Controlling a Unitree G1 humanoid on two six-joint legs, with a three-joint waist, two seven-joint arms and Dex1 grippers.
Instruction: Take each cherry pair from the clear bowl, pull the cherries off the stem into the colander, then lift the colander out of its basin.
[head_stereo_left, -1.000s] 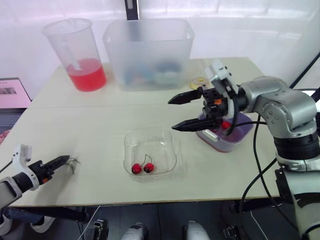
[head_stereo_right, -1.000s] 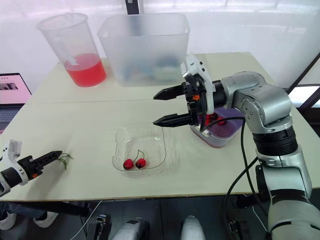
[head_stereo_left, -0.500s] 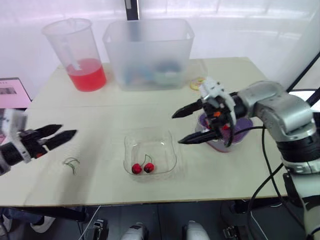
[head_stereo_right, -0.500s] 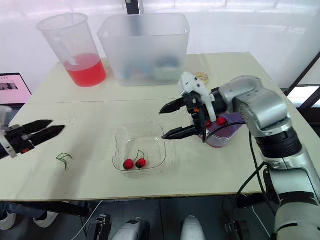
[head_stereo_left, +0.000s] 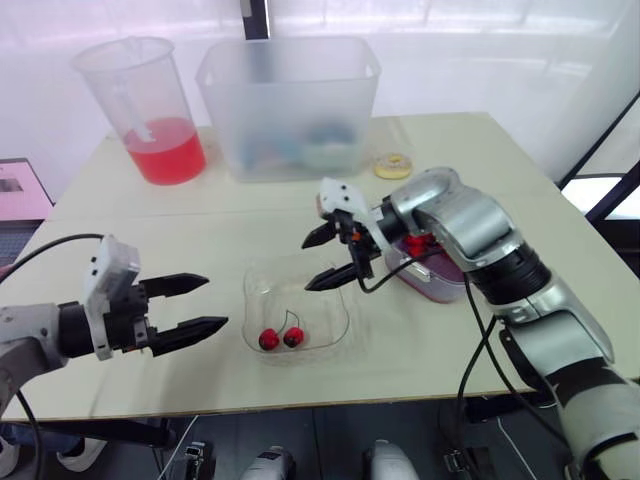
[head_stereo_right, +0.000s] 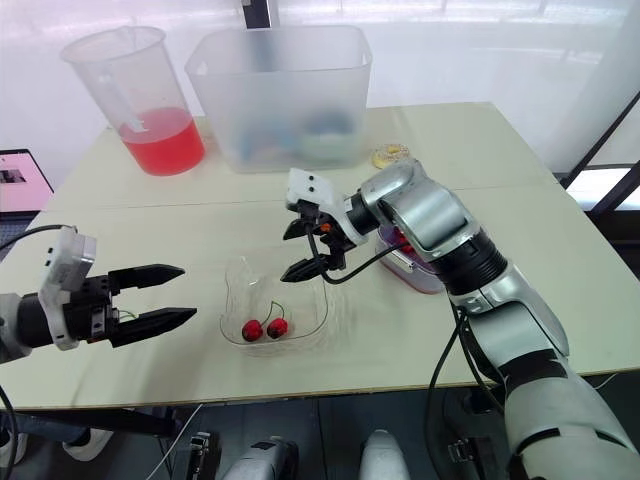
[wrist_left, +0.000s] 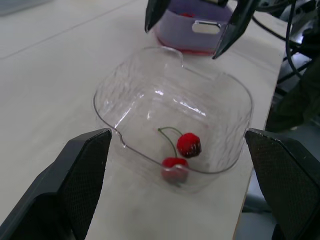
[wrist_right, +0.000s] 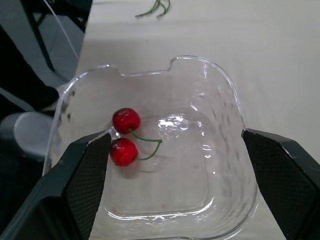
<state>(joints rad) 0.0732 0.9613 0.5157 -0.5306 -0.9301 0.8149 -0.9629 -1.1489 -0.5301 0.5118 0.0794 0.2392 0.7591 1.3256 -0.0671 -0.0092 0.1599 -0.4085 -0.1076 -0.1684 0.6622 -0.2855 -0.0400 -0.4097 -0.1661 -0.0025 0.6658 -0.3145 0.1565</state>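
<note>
Red cherries, a pair joined on one stem, lay in the bowl at the lower middle of the head view, toward the bowl's lower-left corner. The left gripper hung at the lower left of the frame. Its two fingers were spread wide and aimed rightward at the bowl, with the tips just short of its left wall and apart from the cherries. The right gripper hung over the bowl's upper-right rim, fingers also spread and empty, tips pointing left. The cherries lay below and left of it in the frame. The purple colander sat right of the bowl, behind that arm's wrist, with red fruit inside. A beaker of red liquid and a tub stood across the top of the frame on the table.

In the left wrist view, the fingers stood wide apart with the bowl between them. The cherries lay ahead of the tips, inside the bowl's near wall, untouched. Beyond the bowl, the right gripper's tips hung in front of the colander.

In the right wrist view, the fingers were likewise parted either side of the bowl. The cherries lay on its floor close beside one fingertip. Loose stems lay on the table past the bowl.
</note>
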